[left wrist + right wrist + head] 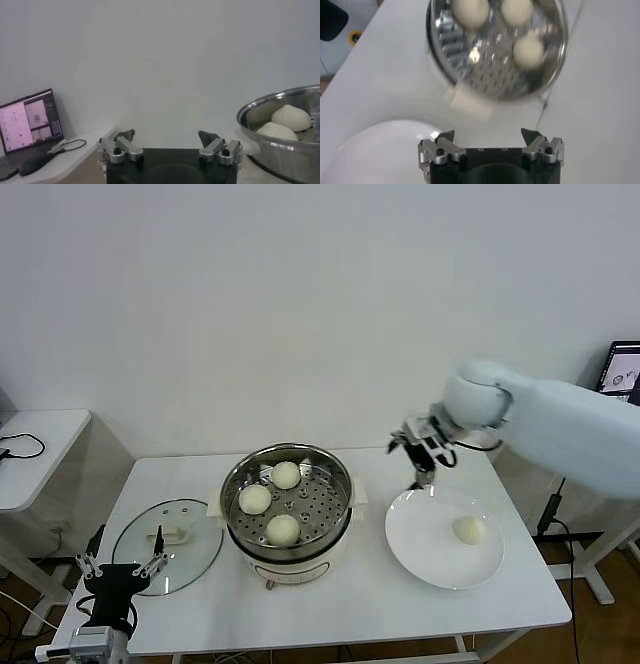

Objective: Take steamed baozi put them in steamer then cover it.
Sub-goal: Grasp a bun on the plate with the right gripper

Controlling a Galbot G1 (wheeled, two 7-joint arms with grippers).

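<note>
Three cream-white baozi [285,474] [255,498] [283,529] lie on the perforated tray of the steel steamer [240,472] at the table's middle. A fourth baozi [469,529] lies on the white plate [420,554] to the right. The glass cover [140,559] with its cream handle lies flat on the table left of the steamer. My right gripper [420,464] is open and empty, above the table behind the plate; its wrist view shows the steamer [550,70] with three baozi [528,51]. My left gripper [120,569] is open and empty at the front left, near the cover.
A second white table [40,444] stands to the left. A laptop [30,122] and a cable show in the left wrist view. A screen [622,369] is at the far right. The white wall stands behind the table.
</note>
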